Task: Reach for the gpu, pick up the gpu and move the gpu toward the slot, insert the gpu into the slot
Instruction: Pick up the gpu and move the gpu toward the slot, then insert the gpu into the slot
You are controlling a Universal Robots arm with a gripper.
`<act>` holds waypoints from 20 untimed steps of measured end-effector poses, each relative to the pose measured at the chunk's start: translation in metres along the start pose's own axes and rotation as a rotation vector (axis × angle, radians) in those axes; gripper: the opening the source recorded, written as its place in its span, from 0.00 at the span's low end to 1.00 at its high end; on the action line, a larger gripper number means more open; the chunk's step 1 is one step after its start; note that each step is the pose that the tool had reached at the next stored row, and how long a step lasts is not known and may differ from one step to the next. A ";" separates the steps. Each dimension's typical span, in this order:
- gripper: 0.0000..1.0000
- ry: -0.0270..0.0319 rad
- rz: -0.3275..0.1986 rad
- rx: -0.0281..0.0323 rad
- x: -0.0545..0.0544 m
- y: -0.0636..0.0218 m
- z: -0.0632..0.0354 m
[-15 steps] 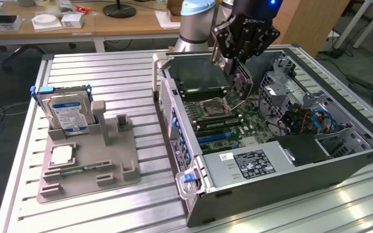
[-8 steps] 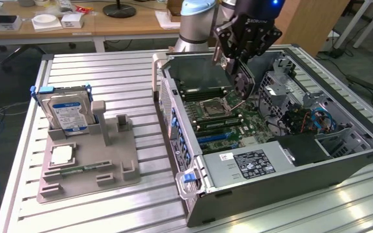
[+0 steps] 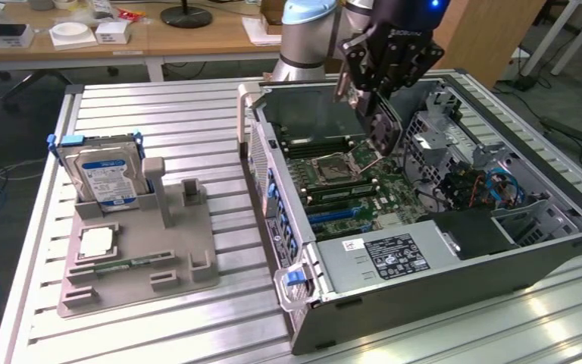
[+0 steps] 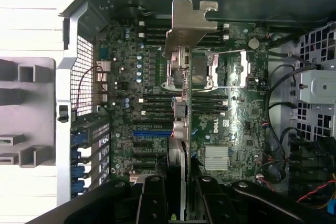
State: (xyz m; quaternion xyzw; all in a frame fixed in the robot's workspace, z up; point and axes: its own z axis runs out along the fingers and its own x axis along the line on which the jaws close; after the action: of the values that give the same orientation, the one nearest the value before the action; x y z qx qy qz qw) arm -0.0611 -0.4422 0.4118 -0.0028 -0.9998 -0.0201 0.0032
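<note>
gpu [image 4: 181, 51] gripped in jaws, edge-on over motherboard [image 4: 247, 114]; blue slot [image 4: 152, 133] beside

Exterior view looks down from afar on the case [image 3: 453, 292]; wrist view faces closely its motherboard [image 4: 247, 114], seen in both.

gpu [image 3: 383, 140] upright, held aloft; blue slot [image 4: 152, 133] near, unfilled.

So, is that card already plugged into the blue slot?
No, the gripper holds the gpu up above the motherboard, apart from the blue slot.
</note>
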 end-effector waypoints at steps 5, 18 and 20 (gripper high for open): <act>0.26 0.0000 0.000 0.0000 -0.004 0.0000 0.0000; 0.26 0.0000 0.000 -0.0001 -0.008 0.0001 0.0000; 0.26 0.0000 0.000 -0.0004 -0.008 0.0001 0.0000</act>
State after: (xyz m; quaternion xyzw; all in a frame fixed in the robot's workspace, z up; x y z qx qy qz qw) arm -0.0533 -0.4422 0.4117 -0.0026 -0.9998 -0.0203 0.0032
